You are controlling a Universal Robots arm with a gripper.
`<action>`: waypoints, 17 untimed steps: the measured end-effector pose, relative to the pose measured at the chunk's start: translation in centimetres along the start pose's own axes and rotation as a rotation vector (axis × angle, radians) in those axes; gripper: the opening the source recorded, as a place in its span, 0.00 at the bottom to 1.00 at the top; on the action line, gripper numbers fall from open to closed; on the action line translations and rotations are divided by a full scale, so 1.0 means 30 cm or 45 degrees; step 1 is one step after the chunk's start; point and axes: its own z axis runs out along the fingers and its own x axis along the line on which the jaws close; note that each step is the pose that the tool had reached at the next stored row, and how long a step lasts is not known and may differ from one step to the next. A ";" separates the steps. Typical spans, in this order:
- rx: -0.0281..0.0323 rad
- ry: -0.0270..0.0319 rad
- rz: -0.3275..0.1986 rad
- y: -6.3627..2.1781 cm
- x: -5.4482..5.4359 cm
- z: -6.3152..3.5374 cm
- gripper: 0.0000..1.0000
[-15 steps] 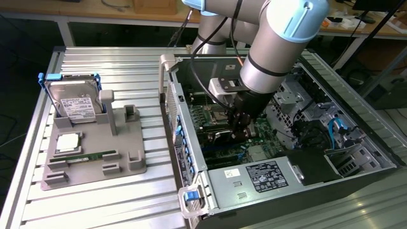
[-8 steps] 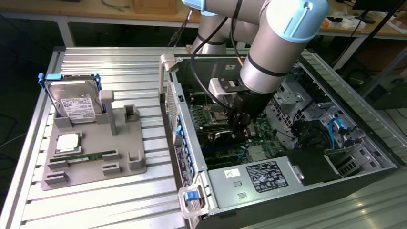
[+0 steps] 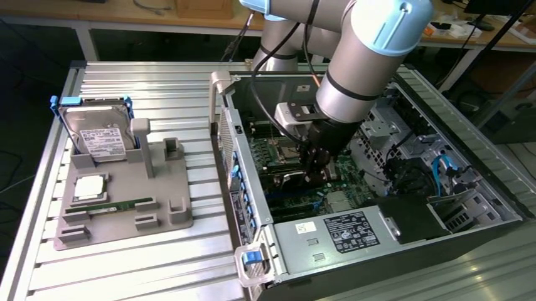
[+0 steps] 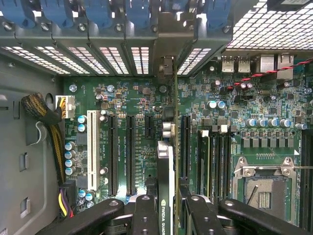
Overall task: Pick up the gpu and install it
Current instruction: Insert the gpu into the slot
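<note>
While one gripper (image 4: 168, 215) pinches one gpu (image 4: 167, 161) (edge-on) above the motherboard (image 4: 142, 103), two black slots flank it

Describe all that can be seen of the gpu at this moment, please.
The gpu is a thin card seen edge-on in the wrist view, with a silver and dark edge carrying green and white lettering. It stands upright over the green motherboard, in line with a long black slot, its far end reaching the rear slot openings. The gripper is shut on it, one black finger on each side. In the exterior view it is inside the open computer case.
</note>
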 end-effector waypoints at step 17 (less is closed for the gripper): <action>-0.0001 -0.0001 0.000 0.000 0.008 0.002 0.27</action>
